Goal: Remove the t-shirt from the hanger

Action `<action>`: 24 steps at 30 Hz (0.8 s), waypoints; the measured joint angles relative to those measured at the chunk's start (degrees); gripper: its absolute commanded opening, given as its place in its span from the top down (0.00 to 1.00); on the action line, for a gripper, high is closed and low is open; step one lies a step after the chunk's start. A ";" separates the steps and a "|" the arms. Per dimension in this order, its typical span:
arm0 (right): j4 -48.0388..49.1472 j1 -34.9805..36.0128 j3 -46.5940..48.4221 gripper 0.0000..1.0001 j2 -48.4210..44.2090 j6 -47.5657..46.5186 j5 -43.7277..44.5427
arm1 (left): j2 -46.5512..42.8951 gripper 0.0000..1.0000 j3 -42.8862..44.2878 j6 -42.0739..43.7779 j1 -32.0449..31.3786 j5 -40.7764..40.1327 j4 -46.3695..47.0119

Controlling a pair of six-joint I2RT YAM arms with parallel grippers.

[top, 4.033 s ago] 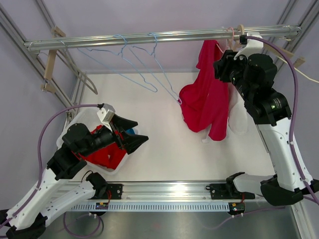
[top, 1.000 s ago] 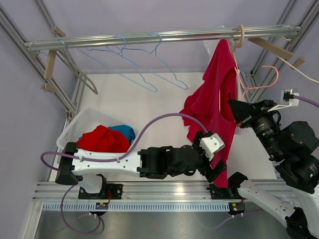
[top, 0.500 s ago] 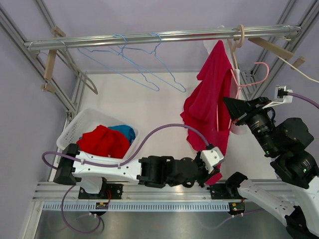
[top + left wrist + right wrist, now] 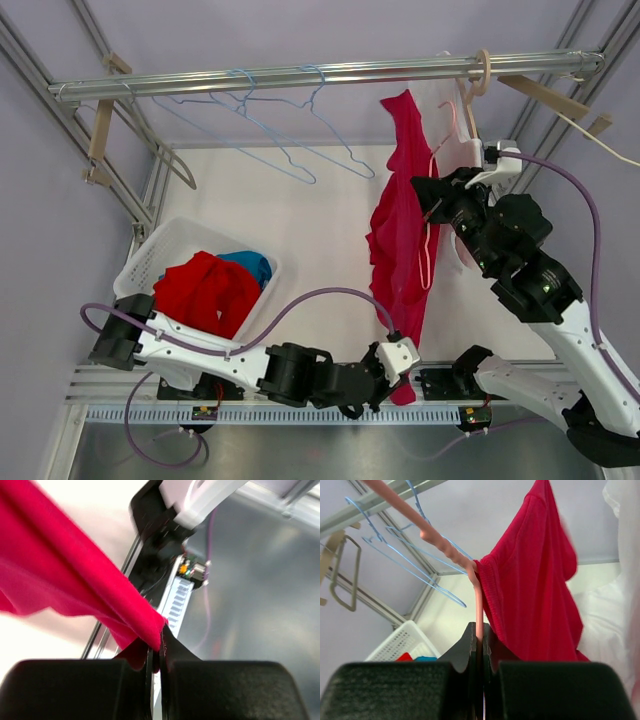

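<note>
Rail (image 4: 300, 74): blue hangers (image 4: 312, 95) | left fingers (image 4: 210, 680) grip t-shirt (image 4: 400, 230) | right fingers (image 4: 410, 685) grip hanger (image 4: 478, 605)

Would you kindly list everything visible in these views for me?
t-shirt: one, red, stretched from the rail toward the near edge
pink hanger: one, at the t-shirt's collar
wire hangers: at least two, blue, on the rail
rail: one, silver, across the far side
basket: one, white, left on the table
clothes: red and blue, in the basket
white garment: one, right of the t-shirt
table: one, white
left gripper: shut on the t-shirt's hem
right gripper: shut on the pink hanger
</note>
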 measured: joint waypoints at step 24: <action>-23.61 0.13 15.61 1.00 -22.32 -4.72 -10.64 | -8.98 1.00 12.90 9.27 -3.85 -14.84 -18.43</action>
